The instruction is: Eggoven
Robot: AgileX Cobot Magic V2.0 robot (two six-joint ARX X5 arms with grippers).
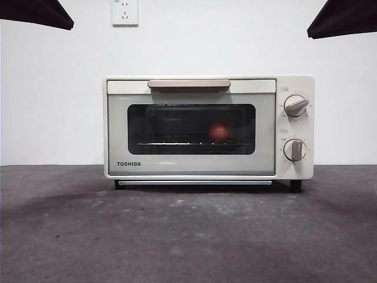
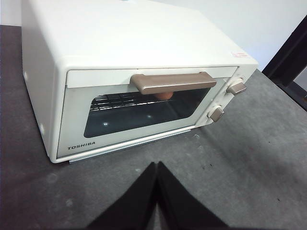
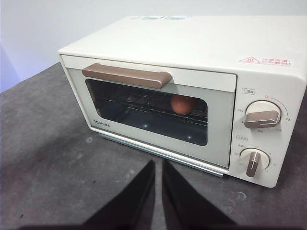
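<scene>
**Egg in the oven, door shut, both arms back**

We see the egg (image 1: 219,131) resting on the wire rack (image 1: 177,142) inside the toaster oven (image 1: 209,127), behind the dark glass and toward the knob side. The door is closed, its handle (image 1: 189,85) level along the top edge. We judge the loading step done; any further move, we think, would mean a gripper hooking that handle or turning a knob (image 1: 295,106), and neither arm is near enough yet. The left gripper (image 2: 157,165) hangs over the table (image 1: 188,236) in front of the oven, jaws pressed together, empty. The right gripper (image 3: 159,165) waits likewise, jaws a thin gap apart, holding and touching nothing.
</scene>
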